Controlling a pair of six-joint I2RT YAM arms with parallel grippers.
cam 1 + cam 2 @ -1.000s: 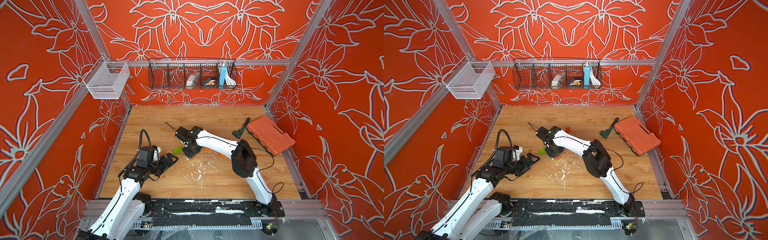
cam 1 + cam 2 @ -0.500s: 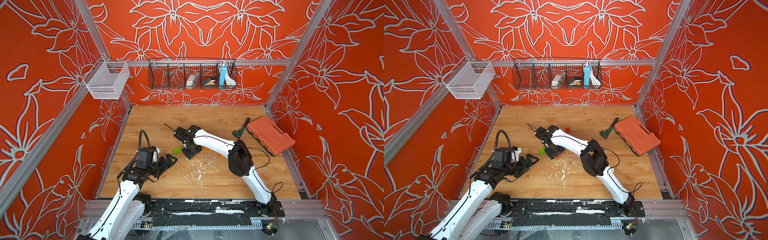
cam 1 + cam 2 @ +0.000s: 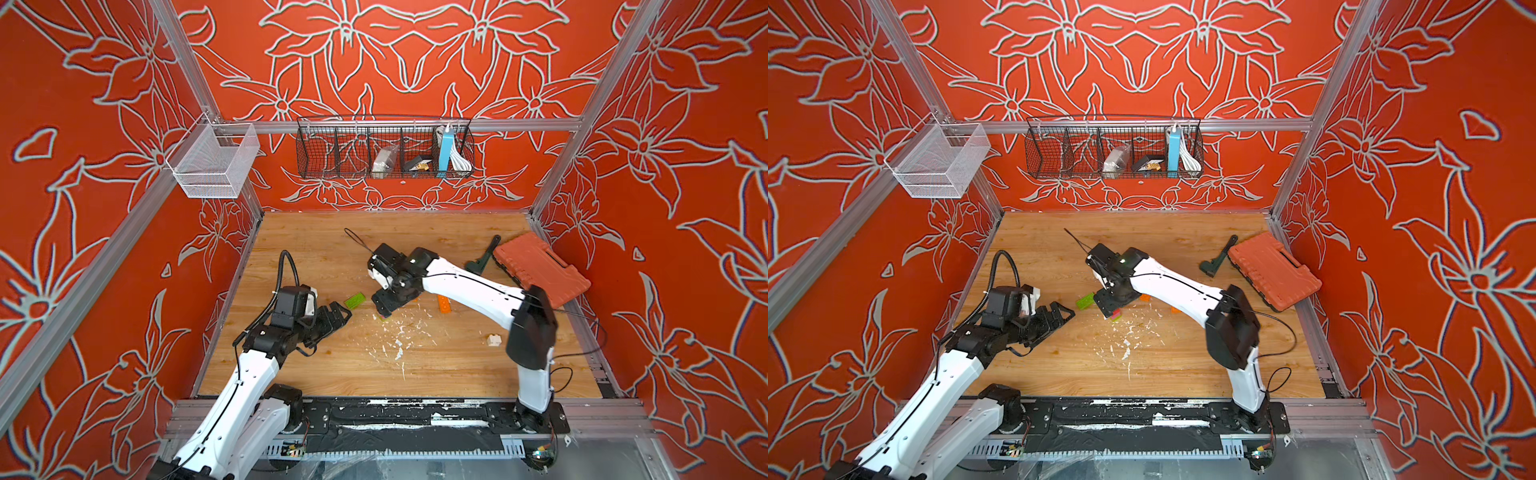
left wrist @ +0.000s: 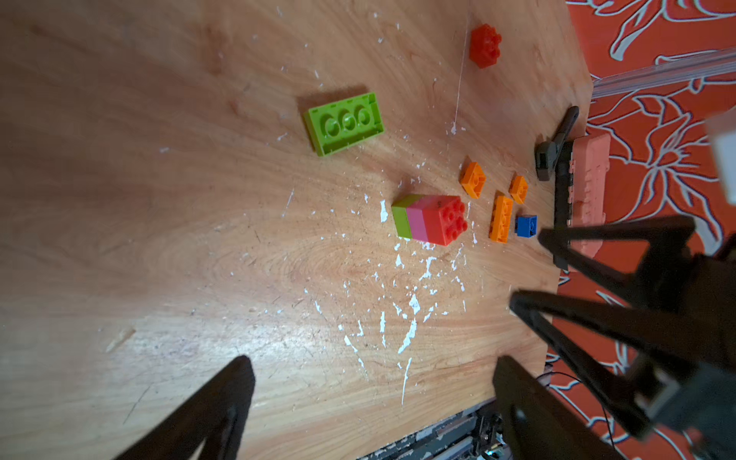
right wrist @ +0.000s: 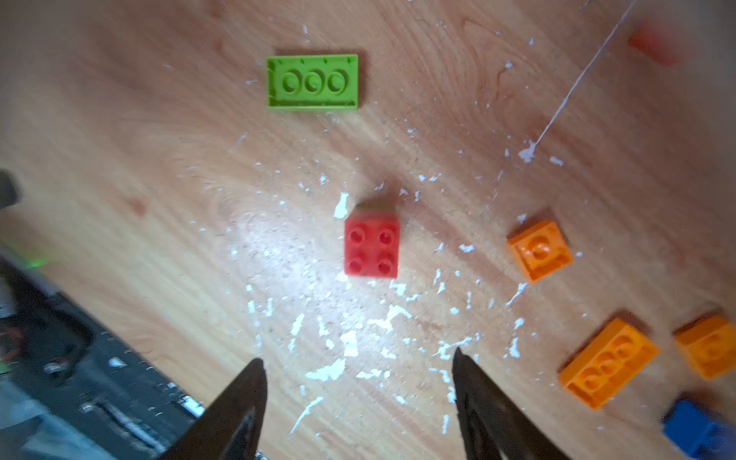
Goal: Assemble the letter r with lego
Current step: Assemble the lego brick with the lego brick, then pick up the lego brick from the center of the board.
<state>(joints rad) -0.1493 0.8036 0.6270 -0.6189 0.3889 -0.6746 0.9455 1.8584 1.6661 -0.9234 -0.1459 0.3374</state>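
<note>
Lego stack [image 4: 430,225], red over pink over lime, standing on counter [image 3: 415,365] among white flecks [image 4: 410,330], ahead of right tool [image 5: 357,355] tips, not touching. Right tool jaws standing apart, gripping nothing. Left tool [image 4: 372,359] hovering wide open, holding nothing. Lime brick [image 4: 344,123] lying studs-down near stack. Black wire basket [image 3: 320,153] hanging on back wall, holding clear bag [image 3: 382,160], dark box [image 3: 417,163], blue box [image 3: 445,149], white cable [image 3: 457,160]. Orange case [image 3: 538,270] lying shut at counter edge.
</note>
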